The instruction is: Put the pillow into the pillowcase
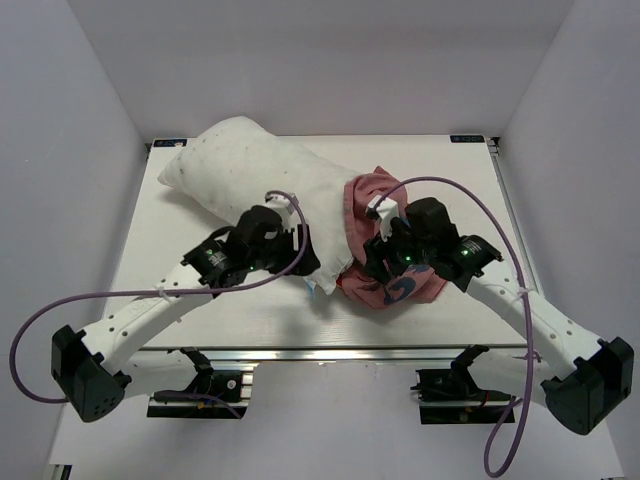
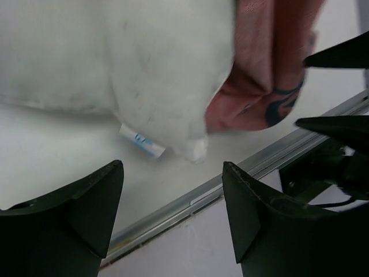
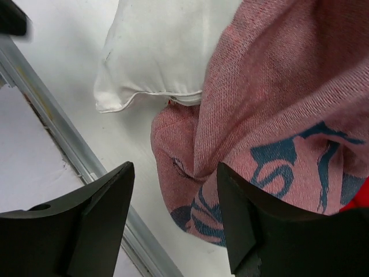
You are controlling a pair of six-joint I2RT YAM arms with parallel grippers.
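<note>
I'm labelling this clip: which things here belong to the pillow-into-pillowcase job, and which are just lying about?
Job:
pillow
pillowcase
left gripper, open
right gripper, open

Just there:
table
purple cable

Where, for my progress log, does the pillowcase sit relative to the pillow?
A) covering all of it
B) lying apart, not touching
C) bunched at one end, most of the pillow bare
C: the top view shows the pillowcase bunched at one end of the pillow, its white length bare.
</note>
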